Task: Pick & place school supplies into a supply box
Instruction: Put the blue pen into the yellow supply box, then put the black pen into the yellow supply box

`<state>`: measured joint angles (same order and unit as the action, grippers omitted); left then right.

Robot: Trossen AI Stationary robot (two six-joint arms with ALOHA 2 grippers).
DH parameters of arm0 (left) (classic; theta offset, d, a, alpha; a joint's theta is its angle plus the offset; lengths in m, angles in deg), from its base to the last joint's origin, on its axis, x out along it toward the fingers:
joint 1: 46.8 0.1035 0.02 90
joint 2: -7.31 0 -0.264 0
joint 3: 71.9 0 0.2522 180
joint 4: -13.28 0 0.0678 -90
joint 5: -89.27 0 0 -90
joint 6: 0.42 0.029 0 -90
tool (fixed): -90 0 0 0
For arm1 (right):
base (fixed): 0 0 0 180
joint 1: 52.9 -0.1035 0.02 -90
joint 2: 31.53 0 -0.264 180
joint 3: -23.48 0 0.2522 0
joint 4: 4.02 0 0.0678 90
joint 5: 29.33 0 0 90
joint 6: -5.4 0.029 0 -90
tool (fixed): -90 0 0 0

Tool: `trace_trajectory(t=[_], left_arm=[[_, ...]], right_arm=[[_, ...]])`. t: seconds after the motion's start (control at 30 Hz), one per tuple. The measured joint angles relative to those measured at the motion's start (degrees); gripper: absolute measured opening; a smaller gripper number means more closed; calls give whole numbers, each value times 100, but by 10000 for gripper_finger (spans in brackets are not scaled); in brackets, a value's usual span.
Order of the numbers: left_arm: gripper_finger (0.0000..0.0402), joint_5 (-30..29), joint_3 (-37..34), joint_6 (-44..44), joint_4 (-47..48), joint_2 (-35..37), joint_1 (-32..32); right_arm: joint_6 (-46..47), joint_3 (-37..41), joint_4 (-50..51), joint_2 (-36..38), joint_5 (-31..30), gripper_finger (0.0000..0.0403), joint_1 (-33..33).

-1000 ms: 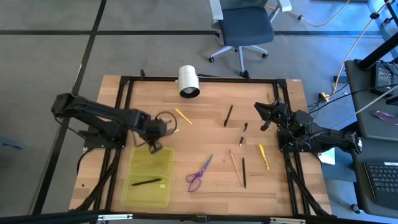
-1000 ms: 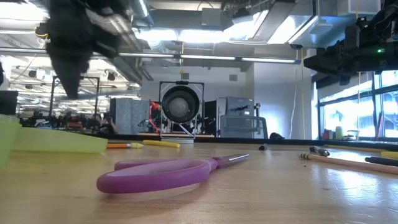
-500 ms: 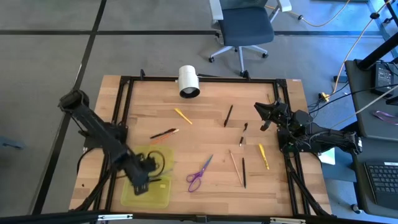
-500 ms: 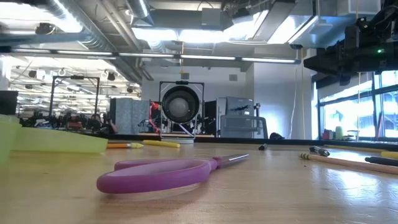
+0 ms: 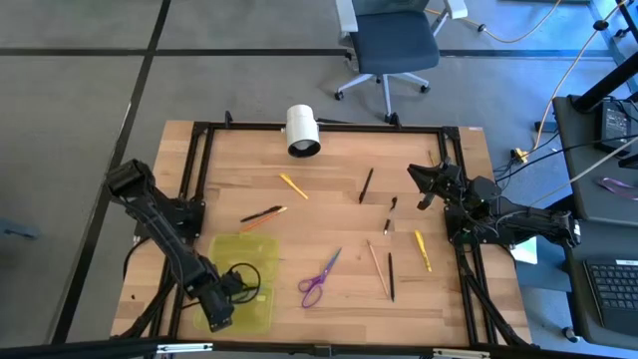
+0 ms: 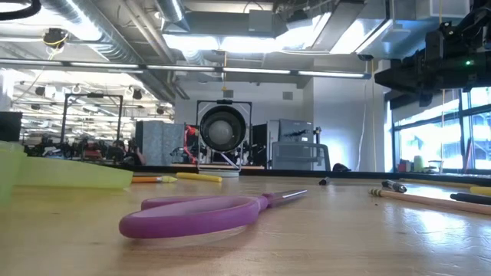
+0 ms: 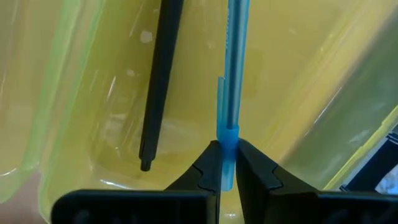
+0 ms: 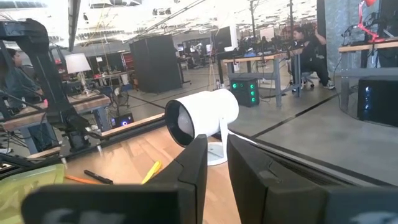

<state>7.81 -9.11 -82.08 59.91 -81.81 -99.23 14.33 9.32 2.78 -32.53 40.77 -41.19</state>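
The supply box [image 5: 244, 279], a yellow-green case lying open, sits near the table's front left; its wall [image 6: 69, 175] shows in the low view. My left gripper [image 5: 221, 311] hangs over the box's near half, shut on a blue pen [image 7: 235, 68]. A black pen [image 7: 160, 81] lies on the box floor beside it. Purple scissors [image 5: 319, 278] [image 6: 199, 215] lie flat on the table right of the box. Loose pens and pencils lie around them, such as an orange one [image 5: 263, 214] and a yellow one [image 5: 293, 185]. My right gripper [image 5: 414, 181] [image 8: 216, 163] waits at the right edge, part open, holding nothing. My left gripper pinches the blue pen near one end [image 7: 227, 138] between its two fingertips [image 7: 208, 163]. The fingers come steeply from above. The pen stretches away from them over the box floor, about parallel to the black pen. I cannot tell whether it touches the floor.
A white cylinder [image 5: 302, 131] [image 8: 202, 118] lies at the table's far edge. More pens and pencils [image 5: 391, 276] lie on the right half of the table. A black frame rail [image 5: 195, 179] borders the table. An office chair [image 5: 389, 45] stands beyond the far edge.
My left gripper has swung from the box's far edge toward the table's near edge and sunk over the box's near half, staying shut. It now covers the black pen in the high view, and the orange pen behind the box has come into sight.
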Motion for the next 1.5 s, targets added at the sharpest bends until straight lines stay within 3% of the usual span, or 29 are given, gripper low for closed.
trace_trajectory(t=[0.63,0.83,1.0,1.27,1.5], left_arm=[[58,-7,0,-157,19,9,18],[99,8,0,-466,50,11,18],[130,109,0,134,-61,273,38],[132,-1245,0,-34,332,1312,643],[133,-2857,0,909,-283,1937,1716]], right_arm=[[-9,0,0,0,0,67,2],[-11,0,0,0,0,67,2],[-13,0,0,0,0,67,0],[-15,0,0,0,0,67,2],[-33,0,-2,0,0,67,2]])
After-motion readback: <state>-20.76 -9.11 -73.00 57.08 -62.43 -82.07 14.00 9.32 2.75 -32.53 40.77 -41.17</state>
